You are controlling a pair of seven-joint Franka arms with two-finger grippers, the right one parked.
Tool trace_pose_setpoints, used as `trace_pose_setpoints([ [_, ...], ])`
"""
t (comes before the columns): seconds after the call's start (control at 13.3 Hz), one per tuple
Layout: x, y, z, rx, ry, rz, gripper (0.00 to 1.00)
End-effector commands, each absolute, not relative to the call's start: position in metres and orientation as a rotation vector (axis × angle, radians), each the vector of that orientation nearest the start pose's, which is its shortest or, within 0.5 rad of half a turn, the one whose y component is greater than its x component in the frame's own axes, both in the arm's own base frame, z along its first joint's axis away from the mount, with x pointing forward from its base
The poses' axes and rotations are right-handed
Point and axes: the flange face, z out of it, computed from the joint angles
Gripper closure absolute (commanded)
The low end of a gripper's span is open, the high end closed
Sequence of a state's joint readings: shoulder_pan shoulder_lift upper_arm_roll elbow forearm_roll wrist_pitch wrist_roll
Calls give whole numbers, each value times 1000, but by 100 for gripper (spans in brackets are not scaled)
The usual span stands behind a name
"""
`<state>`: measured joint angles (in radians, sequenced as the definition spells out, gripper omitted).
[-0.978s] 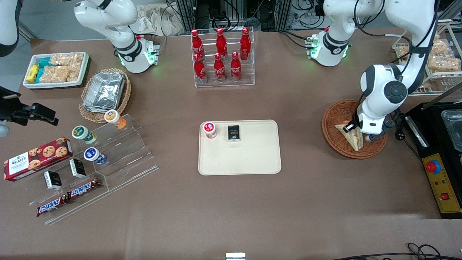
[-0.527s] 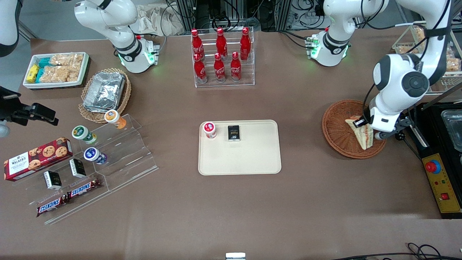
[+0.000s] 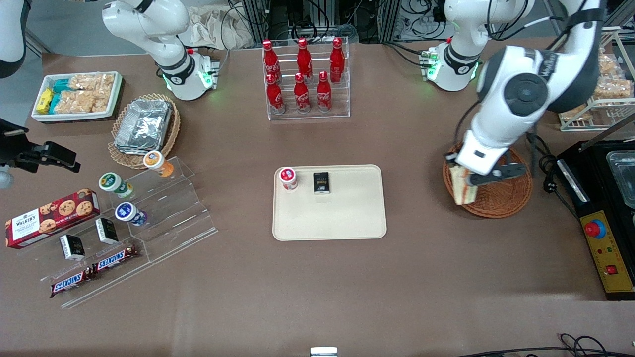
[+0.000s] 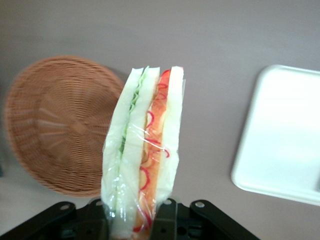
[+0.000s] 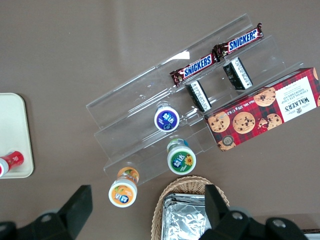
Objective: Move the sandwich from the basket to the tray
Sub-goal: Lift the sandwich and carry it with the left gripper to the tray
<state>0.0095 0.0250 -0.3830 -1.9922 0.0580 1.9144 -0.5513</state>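
Observation:
My left gripper (image 3: 466, 179) is shut on the sandwich (image 3: 462, 191), a plastic-wrapped white bread wedge with red-orange and green filling. It holds the sandwich in the air above the basket's rim that faces the tray. In the left wrist view the sandwich (image 4: 142, 155) hangs between the fingers (image 4: 167, 220), with the reddish-brown wicker basket (image 4: 55, 125) empty below. The basket (image 3: 501, 196) sits at the working arm's end of the table. The cream-beige tray (image 3: 347, 218) lies mid-table and also shows in the left wrist view (image 4: 285, 135).
On the tray stand a red-capped jar (image 3: 288, 178) and a small black packet (image 3: 321, 182). A rack of red cola bottles (image 3: 303, 79) stands farther from the camera. A black control box (image 3: 603, 243) lies beside the basket. A clear tiered stand (image 3: 144, 218) with snacks is toward the parked arm's end.
The gripper has lifted the sandwich out of the basket and swung it toward the tray, from over the basket's middle to above its tray-side rim.

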Motion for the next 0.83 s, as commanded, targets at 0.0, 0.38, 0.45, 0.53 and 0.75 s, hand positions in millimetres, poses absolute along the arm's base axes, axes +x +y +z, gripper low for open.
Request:
trace_pose_setpoints([
  [0.0, 519, -259, 433, -3098, -167, 164, 100],
  [0.38, 519, -347, 365, -3142, -33, 125, 100],
  [0.45, 516, -363, 345, -3133, -26, 89, 100],
  [0.53, 519, -367, 321, -3117, -40, 68, 100],
  [0.75, 522, -376, 274, -3128, -66, 45, 100],
])
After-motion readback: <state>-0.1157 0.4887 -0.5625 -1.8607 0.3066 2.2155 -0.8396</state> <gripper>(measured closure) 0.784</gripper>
